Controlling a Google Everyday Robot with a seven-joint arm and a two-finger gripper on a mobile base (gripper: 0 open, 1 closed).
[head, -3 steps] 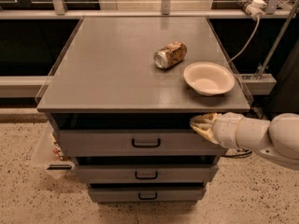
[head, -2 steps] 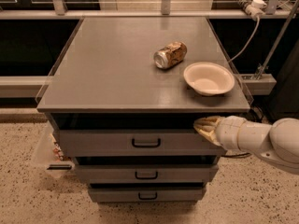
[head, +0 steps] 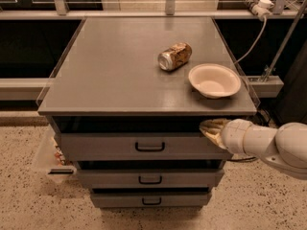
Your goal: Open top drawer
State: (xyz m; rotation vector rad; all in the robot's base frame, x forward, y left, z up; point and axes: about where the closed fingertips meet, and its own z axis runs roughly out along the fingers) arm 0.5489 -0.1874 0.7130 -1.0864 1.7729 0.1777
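The claw [head: 209,127] sits just below the bowl [head: 214,81], tucked under the front lip of the counter [head: 120,75] and against the upper right corner of the top drawer [head: 105,147]. It is closed, but whether it is gripping that edge cannot be told from here. Over the last second it has slid a little to the right along the drawer's top edge, and the white forearm has drawn back with it, while the drawer front looks to be in the same place as before. The top drawer lies below and to the left of the bowl, its small black handle [head: 149,147] untouched, with a dark gap between its front and the counter lip. That gap suggests it stands at most slightly out, so the opening is probably barely begun. The sideways drift with no drawer travel hints that the claw may be slipping rather than pulling. A tipped can [head: 175,56] rests just behind and left of the bowl.
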